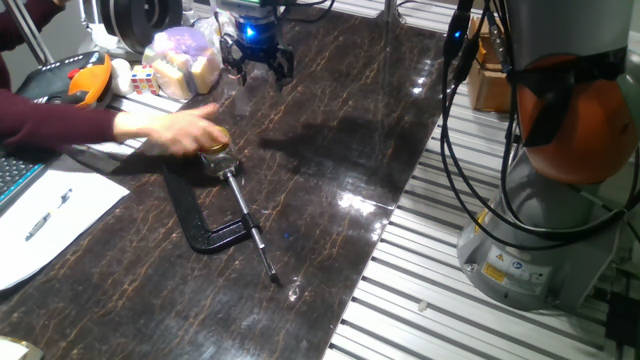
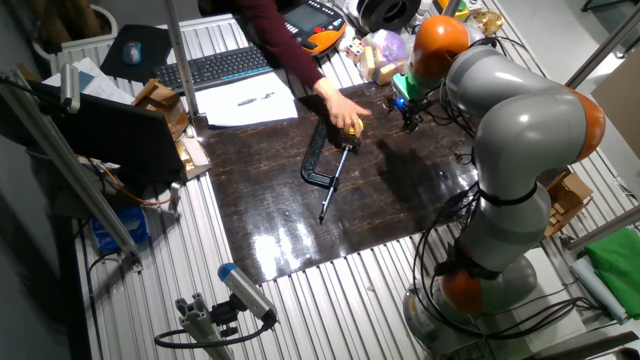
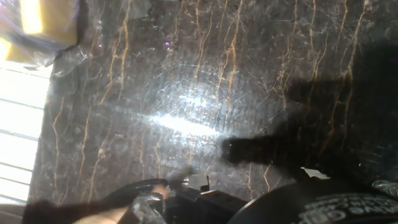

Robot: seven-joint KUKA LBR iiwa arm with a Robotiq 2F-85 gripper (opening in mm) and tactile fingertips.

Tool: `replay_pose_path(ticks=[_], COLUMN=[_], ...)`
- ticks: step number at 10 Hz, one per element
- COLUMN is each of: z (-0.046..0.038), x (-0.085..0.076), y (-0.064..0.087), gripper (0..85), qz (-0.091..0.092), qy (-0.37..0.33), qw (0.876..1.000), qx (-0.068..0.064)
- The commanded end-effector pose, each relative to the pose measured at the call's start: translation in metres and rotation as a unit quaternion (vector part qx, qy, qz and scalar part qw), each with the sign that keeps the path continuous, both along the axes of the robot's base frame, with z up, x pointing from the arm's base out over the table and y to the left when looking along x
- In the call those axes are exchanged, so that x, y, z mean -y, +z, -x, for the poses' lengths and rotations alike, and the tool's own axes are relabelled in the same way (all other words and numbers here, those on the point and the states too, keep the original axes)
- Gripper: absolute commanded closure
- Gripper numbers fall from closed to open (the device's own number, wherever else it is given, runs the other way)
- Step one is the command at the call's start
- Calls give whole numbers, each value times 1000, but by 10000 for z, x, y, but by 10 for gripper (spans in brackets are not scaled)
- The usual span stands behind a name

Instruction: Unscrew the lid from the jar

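Observation:
The small clear jar (image 1: 218, 160) stands on the dark marbled table (image 1: 330, 140), held in the jaw of a black C-clamp (image 1: 205, 225). Its gold-yellow lid (image 1: 214, 148) sits on top, partly covered by a person's hand (image 1: 175, 128) that reaches in from the left. In the other fixed view the lid (image 2: 352, 128) shows just past that hand (image 2: 335, 100). My gripper (image 1: 259, 66) hangs above the table's far side, behind and to the right of the jar, holding something between its fingers. The hand view looks down on bare table; the jar is too blurred there to make out.
A plastic bag of yellow sponges (image 1: 185, 60) lies at the far left edge, also in the hand view (image 3: 43, 25). The clamp's long screw (image 1: 252, 235) points toward the near edge. A keyboard (image 2: 215, 68) and papers (image 2: 245, 102) lie beside the table.

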State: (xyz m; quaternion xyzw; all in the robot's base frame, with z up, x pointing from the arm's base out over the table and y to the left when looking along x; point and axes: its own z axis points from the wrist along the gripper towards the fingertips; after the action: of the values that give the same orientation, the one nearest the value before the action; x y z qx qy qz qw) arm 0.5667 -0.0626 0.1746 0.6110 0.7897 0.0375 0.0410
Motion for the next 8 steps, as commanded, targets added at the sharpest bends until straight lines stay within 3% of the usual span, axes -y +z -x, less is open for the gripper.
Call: replay_pose_path(ticks=[1,8], z=[-20,5], x=[3,63], y=[-5,35], gripper=[127,130], qz=[4,5], qy=[3,7], qw=[1000,1000], qx=[3,2])
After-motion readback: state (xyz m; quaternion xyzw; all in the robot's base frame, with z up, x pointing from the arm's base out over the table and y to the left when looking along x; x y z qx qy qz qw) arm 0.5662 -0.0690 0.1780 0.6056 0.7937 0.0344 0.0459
